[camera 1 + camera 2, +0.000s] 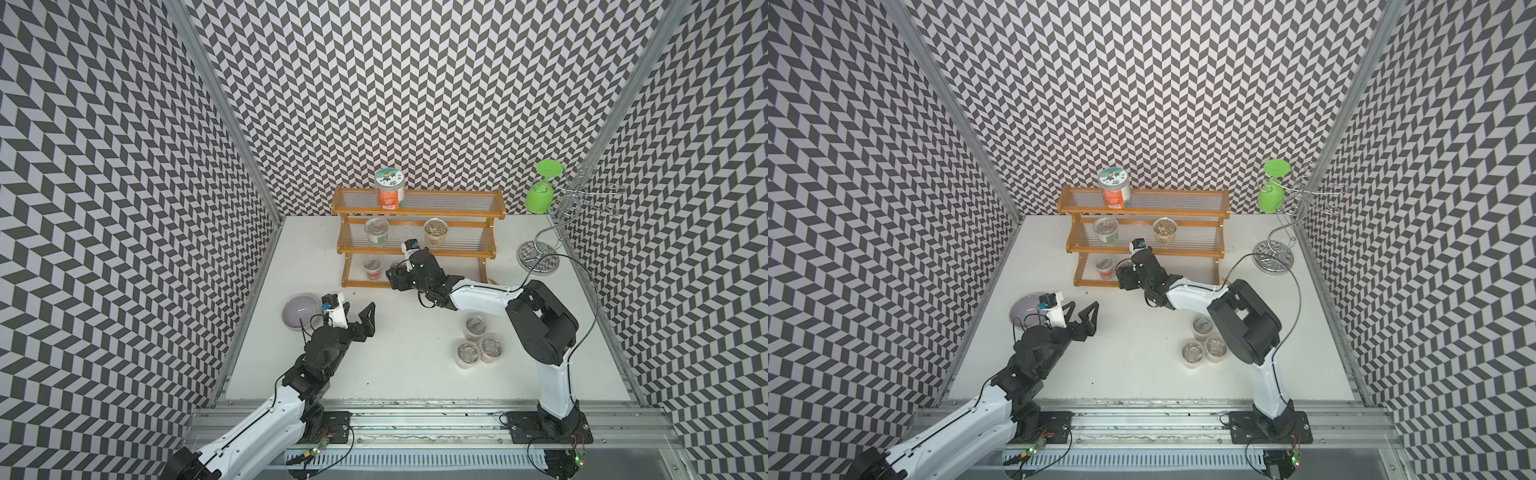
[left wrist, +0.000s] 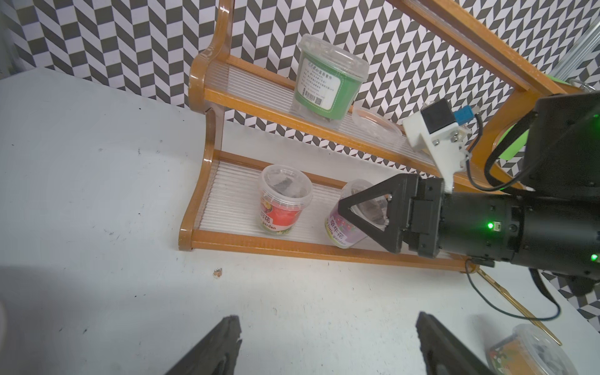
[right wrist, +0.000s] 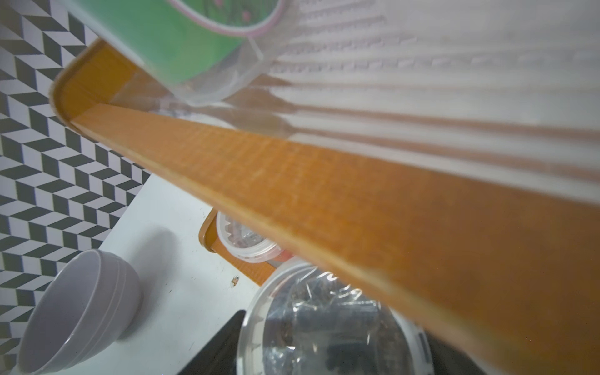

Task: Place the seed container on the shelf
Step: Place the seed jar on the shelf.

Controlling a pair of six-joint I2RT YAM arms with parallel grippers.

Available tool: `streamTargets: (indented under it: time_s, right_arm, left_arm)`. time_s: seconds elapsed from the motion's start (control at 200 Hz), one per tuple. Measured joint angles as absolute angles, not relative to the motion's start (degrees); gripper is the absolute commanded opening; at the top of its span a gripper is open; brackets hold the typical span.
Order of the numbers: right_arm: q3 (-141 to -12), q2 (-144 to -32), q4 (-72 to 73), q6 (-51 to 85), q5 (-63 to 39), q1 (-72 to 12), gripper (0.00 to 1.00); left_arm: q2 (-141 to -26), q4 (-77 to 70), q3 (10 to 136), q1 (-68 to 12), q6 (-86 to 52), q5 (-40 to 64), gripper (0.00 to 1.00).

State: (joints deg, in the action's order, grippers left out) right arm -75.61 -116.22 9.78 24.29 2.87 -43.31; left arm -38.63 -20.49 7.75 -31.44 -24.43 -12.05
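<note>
The shelf stands at the back of the table, a stepped orange-brown rack with clear ribbed tiers. The seed container has a purple label and a clear lid. It rests a little tilted on the bottom tier, right of a red-labelled container. My right gripper is part open around the seed container, one finger on each side of it. My left gripper hangs open and empty over the table in front of the shelf.
A tall orange jar stands on the top tier. The middle tier holds a green-labelled container, a loose lid and another container. Three containers cluster under the right arm. A purple bowl sits left; a chrome stand holds a green glass.
</note>
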Motion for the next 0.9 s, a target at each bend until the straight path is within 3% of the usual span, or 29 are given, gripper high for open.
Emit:
streamTargets:
  time_s: [0.901]
  right_arm:
    - [-81.9, -123.0, 12.3, 24.7, 8.9, -43.3, 0.77]
  left_arm:
    - [-39.3, -14.5, 10.5, -29.6, -25.1, -10.6, 0.90]
